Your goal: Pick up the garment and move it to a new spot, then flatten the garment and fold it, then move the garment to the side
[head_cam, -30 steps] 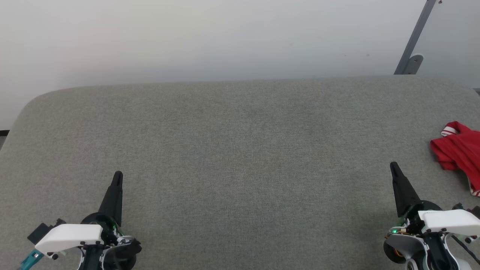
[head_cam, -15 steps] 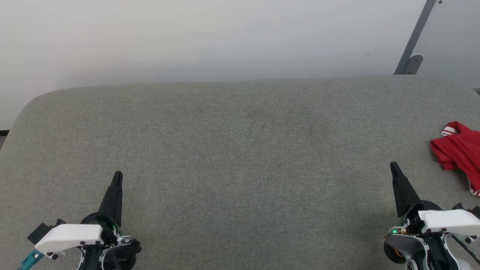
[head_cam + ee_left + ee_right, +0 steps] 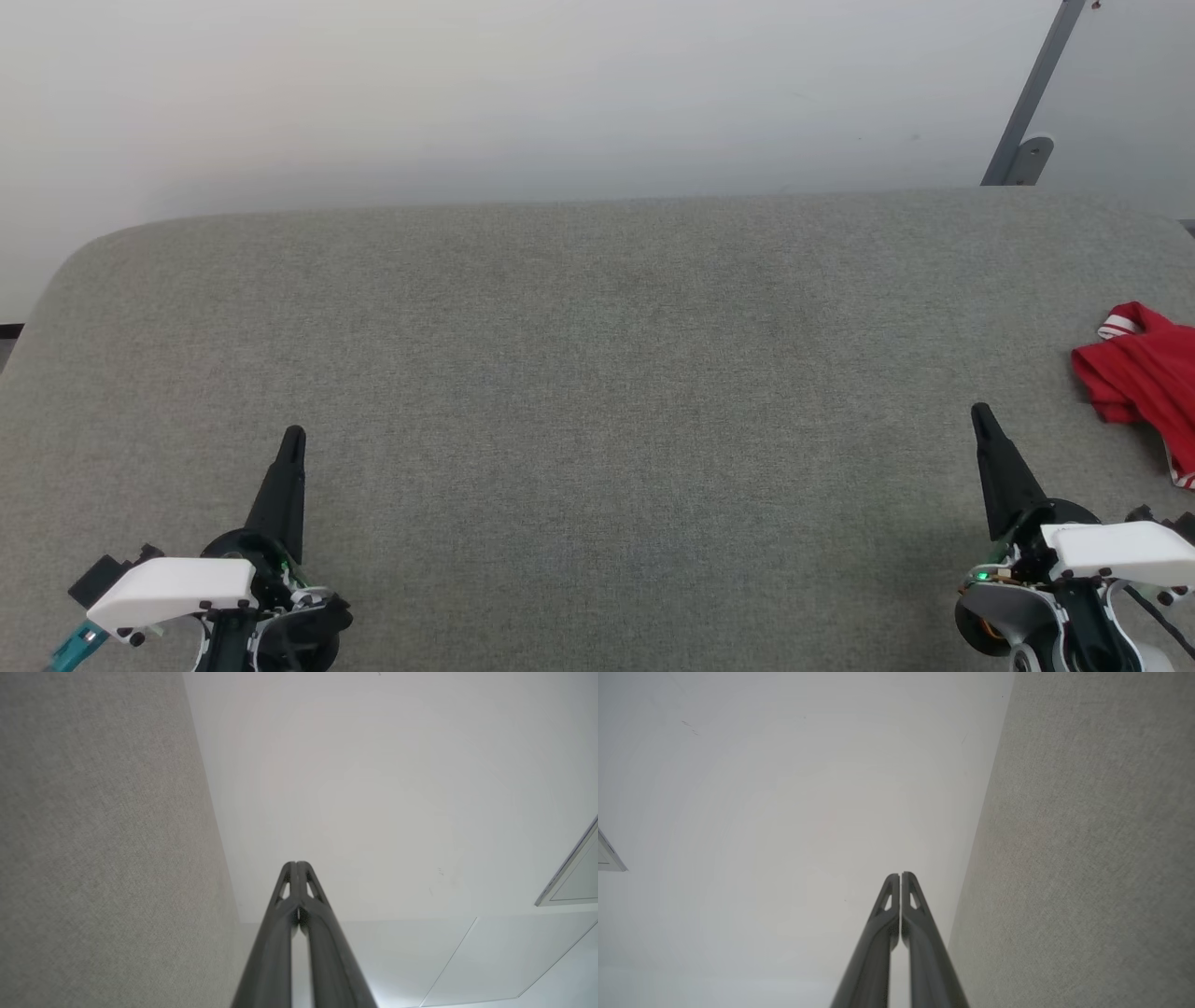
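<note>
The garment (image 3: 1146, 381), a crumpled bright red shirt with a white striped cuff, lies at the right edge of the head view on the grey fabric surface (image 3: 597, 373), partly cut off by the frame. My right gripper (image 3: 980, 414) is shut and empty at the lower right, a short way left of and nearer than the garment. At the lower left my left gripper (image 3: 294, 437) is shut and empty, far from the garment. In the wrist views both finger pairs, left (image 3: 297, 864) and right (image 3: 900, 875), are pressed together and point toward the white wall.
A white wall (image 3: 560, 93) rises behind the surface's far edge. A grey metal bar with a bracket (image 3: 1027, 140) leans at the back right. The surface's far left corner (image 3: 84, 252) is rounded. Open grey fabric lies between the two grippers.
</note>
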